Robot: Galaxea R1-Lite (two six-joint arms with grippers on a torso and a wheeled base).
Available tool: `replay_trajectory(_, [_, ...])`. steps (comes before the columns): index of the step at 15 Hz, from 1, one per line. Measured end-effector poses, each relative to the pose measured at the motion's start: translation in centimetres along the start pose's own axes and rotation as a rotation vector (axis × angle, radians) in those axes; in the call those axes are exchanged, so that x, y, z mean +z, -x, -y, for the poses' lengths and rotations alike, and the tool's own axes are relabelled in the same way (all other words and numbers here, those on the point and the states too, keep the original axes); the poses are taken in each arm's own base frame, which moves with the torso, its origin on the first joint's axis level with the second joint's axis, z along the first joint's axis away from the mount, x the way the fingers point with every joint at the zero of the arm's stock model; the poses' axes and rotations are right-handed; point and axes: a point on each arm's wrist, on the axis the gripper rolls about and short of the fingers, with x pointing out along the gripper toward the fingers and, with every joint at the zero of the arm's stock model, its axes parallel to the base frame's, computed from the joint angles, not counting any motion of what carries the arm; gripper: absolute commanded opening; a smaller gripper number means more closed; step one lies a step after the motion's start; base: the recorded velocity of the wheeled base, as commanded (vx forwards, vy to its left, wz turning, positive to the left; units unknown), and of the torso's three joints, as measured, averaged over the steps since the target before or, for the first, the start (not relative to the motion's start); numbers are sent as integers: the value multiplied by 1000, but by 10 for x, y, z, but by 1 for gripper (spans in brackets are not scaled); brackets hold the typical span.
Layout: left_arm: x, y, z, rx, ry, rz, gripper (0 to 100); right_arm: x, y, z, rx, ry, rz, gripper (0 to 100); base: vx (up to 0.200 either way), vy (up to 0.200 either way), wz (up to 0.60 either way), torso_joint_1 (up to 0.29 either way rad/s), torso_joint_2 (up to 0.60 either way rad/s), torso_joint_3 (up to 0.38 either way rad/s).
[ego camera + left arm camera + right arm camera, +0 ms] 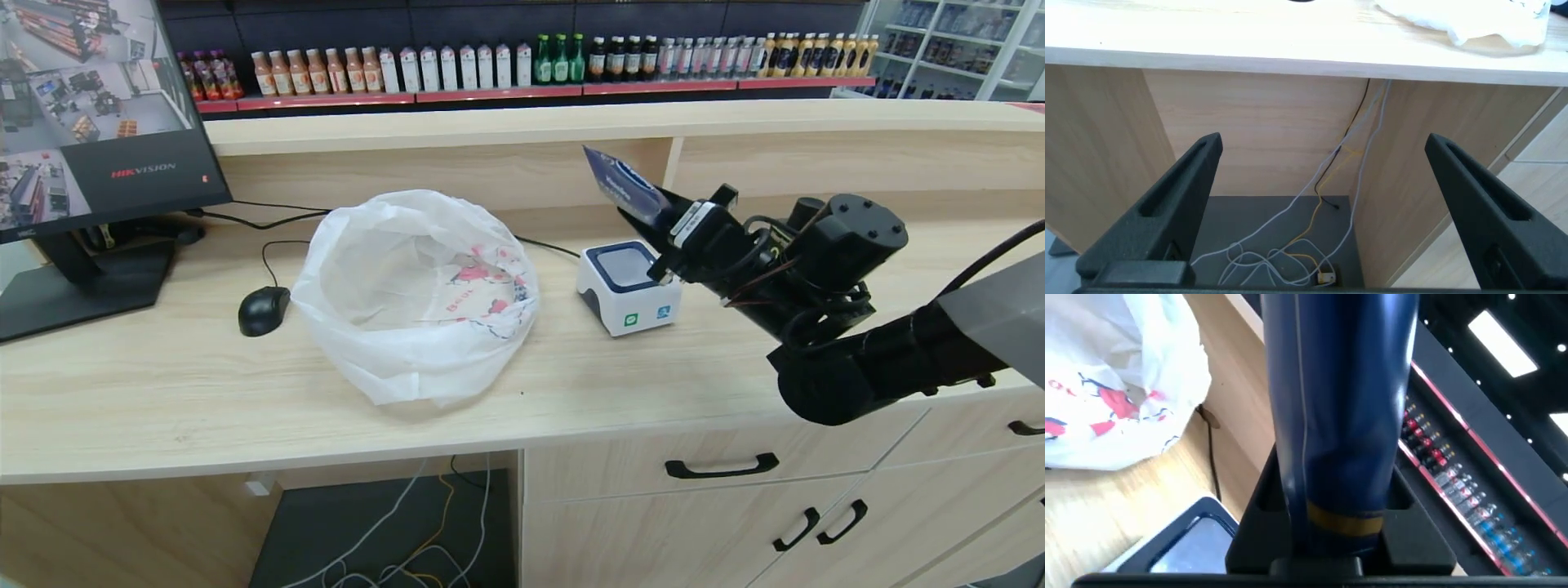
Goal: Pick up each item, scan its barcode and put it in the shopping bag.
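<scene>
My right gripper (649, 208) is shut on a flat dark blue packet (620, 186), holding it tilted in the air just above and behind the white barcode scanner (624, 287). The right wrist view has the blue packet (1339, 400) clamped between the fingers, with the scanner's window (1184, 547) below. The white plastic shopping bag (416, 290) stands open on the counter, left of the scanner. My left gripper (1323, 212) is open and hangs below the counter edge, facing the kneehole with loose cables.
A black mouse (263, 310) lies left of the bag, and a monitor (90, 106) stands at the far left. A raised wooden ledge (571, 122) runs along the back of the counter. Drawers with black handles (718, 467) sit under the counter's right half.
</scene>
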Motion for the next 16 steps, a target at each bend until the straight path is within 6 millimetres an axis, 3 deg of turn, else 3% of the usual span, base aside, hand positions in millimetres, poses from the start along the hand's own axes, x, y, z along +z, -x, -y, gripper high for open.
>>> replay_trajectory(16, [0, 0, 0, 0, 0, 0, 100, -27, 16, -16, 78, 31, -9, 0, 0, 0, 0, 0, 0, 0])
